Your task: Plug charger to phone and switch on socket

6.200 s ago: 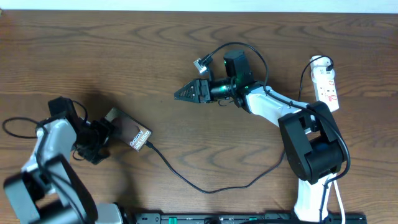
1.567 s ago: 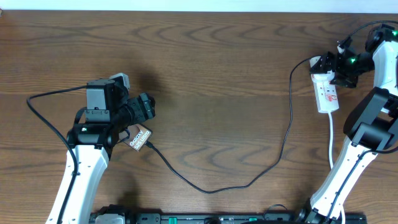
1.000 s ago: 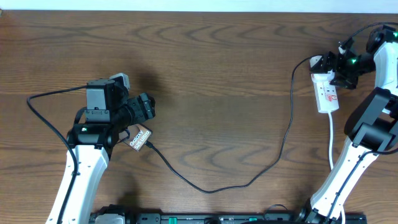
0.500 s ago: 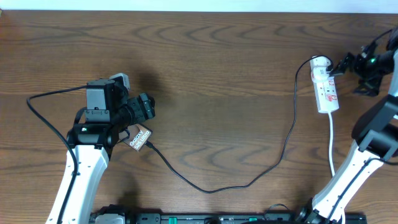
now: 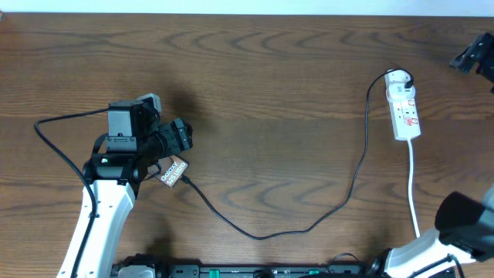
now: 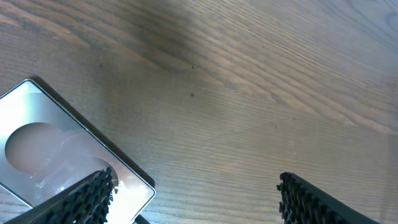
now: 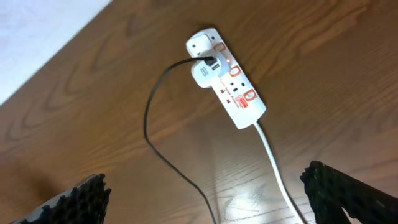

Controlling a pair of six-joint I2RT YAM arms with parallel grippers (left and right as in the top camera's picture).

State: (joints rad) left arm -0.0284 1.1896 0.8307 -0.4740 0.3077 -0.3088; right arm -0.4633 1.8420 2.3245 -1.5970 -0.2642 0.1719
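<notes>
Overhead: dark wood-grain table (image 5: 270, 93), pale strip (image 5: 231, 6) beyond. Left gripper (image 6: 196, 193) spread wide, phone (image 6: 56, 155) beneath one finger, partly cropped. Right gripper (image 7: 205, 180) likewise spread, socket (image 7: 227, 78) and charger (image 7: 155, 118) ahead, well clear.

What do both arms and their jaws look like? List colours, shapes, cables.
Left arm: white link, black joints, boxy black wrist module, thin black cable looping off it. Right arm: white link with a rounded black joint, mostly out of frame. Jaws on both: black, with ridged edges.
</notes>
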